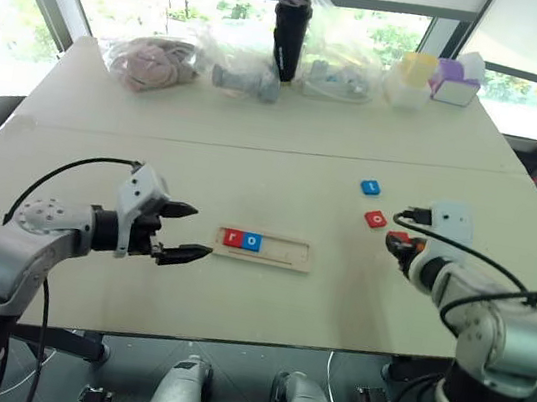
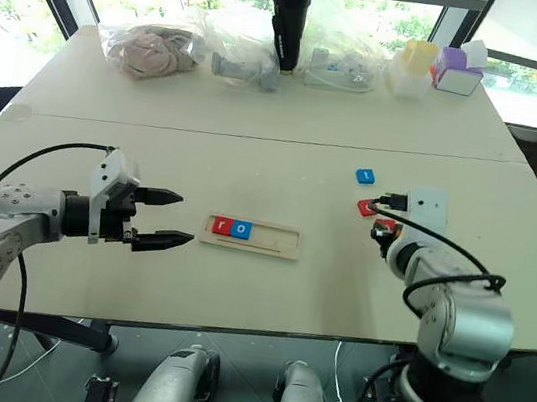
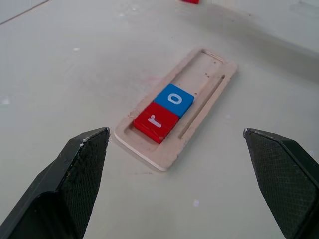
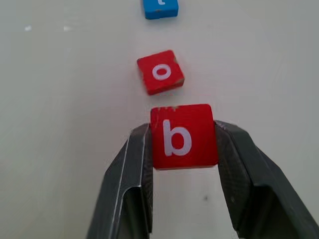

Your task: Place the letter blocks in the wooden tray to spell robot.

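My left arm reaches in from the bench's left side, forearm about level, with the left gripper (image 1: 186, 230) pointing toward the tray (image 1: 263, 250) and tipped slightly down. Its jaws stand wide apart and hold nothing. They sit just off the tray's left end, not touching it.

My right arm is bent near the bench's right part, wrist pitched down. The right gripper (image 4: 184, 144) has its jaws closed on the b block (image 4: 183, 136), one finger on each side edge. The block is red with a white lowercase b, face up toward the wrist camera and square to the fingers. I cannot tell whether it is lifted off the bench or resting on it.

The tray is pale wood, long and narrow, lying toward the front edge near the middle, its length parallel to that edge. A thin groove runs lengthwise along its near side. At its left end sit the red r block (image 3: 155, 121) and the blue o block (image 3: 174, 99), touching each other. The rest of the recess is bare.

Just beyond the held block lies the red o block (image 4: 160, 72), flat and slightly rotated, apart from it. Farther toward the rear edge lies the blue t block (image 1: 370, 187), apart from the red o.
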Motion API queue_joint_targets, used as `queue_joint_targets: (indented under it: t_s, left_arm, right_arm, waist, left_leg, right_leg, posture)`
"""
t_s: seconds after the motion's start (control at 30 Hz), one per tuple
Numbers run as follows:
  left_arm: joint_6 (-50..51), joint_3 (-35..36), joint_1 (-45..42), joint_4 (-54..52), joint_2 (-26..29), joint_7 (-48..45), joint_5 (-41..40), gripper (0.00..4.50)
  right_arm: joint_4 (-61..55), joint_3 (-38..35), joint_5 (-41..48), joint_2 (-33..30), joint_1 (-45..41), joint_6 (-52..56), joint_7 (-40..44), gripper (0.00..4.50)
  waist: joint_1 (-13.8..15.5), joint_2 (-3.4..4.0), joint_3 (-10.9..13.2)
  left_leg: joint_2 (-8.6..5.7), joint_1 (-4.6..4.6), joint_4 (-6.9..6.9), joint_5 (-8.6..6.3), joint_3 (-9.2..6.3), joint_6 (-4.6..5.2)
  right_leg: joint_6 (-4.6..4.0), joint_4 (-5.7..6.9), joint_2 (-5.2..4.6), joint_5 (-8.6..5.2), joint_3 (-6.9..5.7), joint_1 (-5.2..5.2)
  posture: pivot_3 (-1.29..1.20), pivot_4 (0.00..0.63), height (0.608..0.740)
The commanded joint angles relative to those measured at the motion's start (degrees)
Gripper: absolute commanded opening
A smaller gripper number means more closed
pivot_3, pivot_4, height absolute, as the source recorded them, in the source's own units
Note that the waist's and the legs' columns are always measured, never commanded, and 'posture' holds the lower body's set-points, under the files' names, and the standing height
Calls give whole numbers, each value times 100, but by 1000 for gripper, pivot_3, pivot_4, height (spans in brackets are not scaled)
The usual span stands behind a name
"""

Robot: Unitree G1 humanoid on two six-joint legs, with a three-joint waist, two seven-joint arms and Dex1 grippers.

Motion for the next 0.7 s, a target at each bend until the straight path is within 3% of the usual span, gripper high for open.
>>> queue_joint_targets:
  t_s: [0.03,0.27,0.4,0.47,0.5,0.57,0.63,0.67,0.7]
  left_arm:
    - [-197,-110,-159,154,48,-119,34,4500]
    - [-447,-320,-371,512,74,-278,184,4500]
    - [-518,-357,-401,586,72,-303,212,4500]
    - [-539,-355,-392,598,85,-317,216,4500]
    - [-545,-354,-389,601,88,-323,224,4500]
    - [-539,-352,-380,610,102,-339,239,4500]
    - [-536,-353,-377,617,109,-353,248,4500]
    - [-537,-351,-372,616,115,-359,246,4500]
    - [-533,-366,-359,622,129,-384,246,4500]
  right_arm:
    - [-687,-73,-276,718,252,115,-560,1174]
    - [-1079,198,-278,1714,677,115,-912,1174]
    - [-1110,257,-175,1751,782,115,-850,3227]
    - [-1089,320,149,1299,837,115,-470,4227]
    - [-1117,369,525,905,871,115,-41,4416]
    - [-1490,944,1348,-1270,949,114,1344,4416]
    - [-1565,1050,1764,-2396,1035,-65,2061,4416]
    - [-1521,954,1871,-2596,1083,-189,2233,4416]
    - [-1159,582,1843,-3236,1291,-971,2871,4416]
  waist:
    - [5,1,0]
    - [-2,3,1]
    - [-2,3,1]
    - [-1,3,1]
    - [-3,4,1]
    - [-1,27,21]
    - [1,25,22]
    - [5,4,12]
    - [-1,-9,10]
  left_leg:
    - [20,0,0,-5,0,-8]
    - [39,-4,-25,-2,13,-8]
    - [36,-3,-52,8,29,-12]
    - [34,-2,-55,8,27,-12]
    - [35,-2,-56,8,27,-12]
    - [36,-4,-53,9,28,-12]
    - [25,-1,-50,8,29,-14]
    - [24,5,-50,7,27,-15]
    - [24,9,-54,2,24,-24]
  right_leg:
    - [-5,-6,9,3,-1,0]
    - [-20,-37,20,12,6,-11]
    - [-20,-40,23,12,6,-20]
    - [-20,-40,26,11,6,-21]
    - [-21,-40,27,10,6,-21]
    - [-20,-45,25,10,6,-19]
    - [-18,-50,3,8,25,-20]
    - [-17,-53,3,7,24,-14]
    - [-15,-56,12,6,20,-8]
  posture:
    - [0,150,740]
    - [0,150,740]
    - [0,150,740]
    - [0,150,740]
    - [0,150,740]
    - [0,150,740]
    - [0,150,740]
    - [0,150,740]
    - [0,150,740]
